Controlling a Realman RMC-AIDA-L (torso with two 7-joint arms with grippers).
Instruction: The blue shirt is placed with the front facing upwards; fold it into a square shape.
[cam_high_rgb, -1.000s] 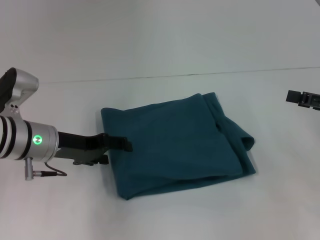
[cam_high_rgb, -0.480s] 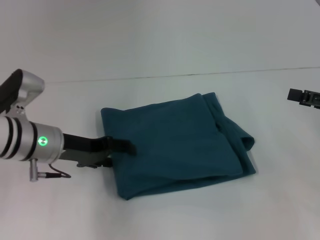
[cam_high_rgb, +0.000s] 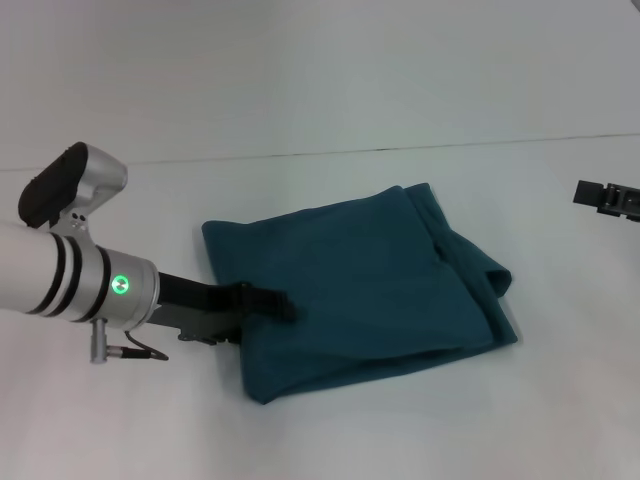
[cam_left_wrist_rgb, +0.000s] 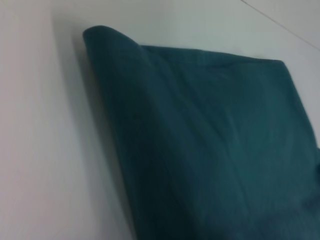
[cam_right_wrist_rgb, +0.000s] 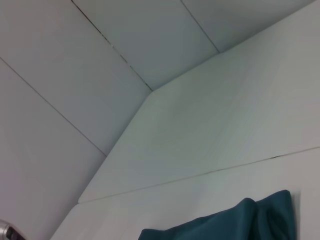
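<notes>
Left of centre, your left gripper (cam_high_rgb: 268, 303) is sliding further onto the blue shirt (cam_high_rgb: 370, 280), pushing its left edge a little; I cannot tell its grasp.

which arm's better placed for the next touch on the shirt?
Left, probably. The left gripper is already over the blue shirt's left edge, while the right gripper sits off at the table's far right, apart from the cloth.

Blue shirt (cam_high_rgb: 365, 285), dark teal, folded to a rough rectangle, lying flat, right edge rumpled
</notes>
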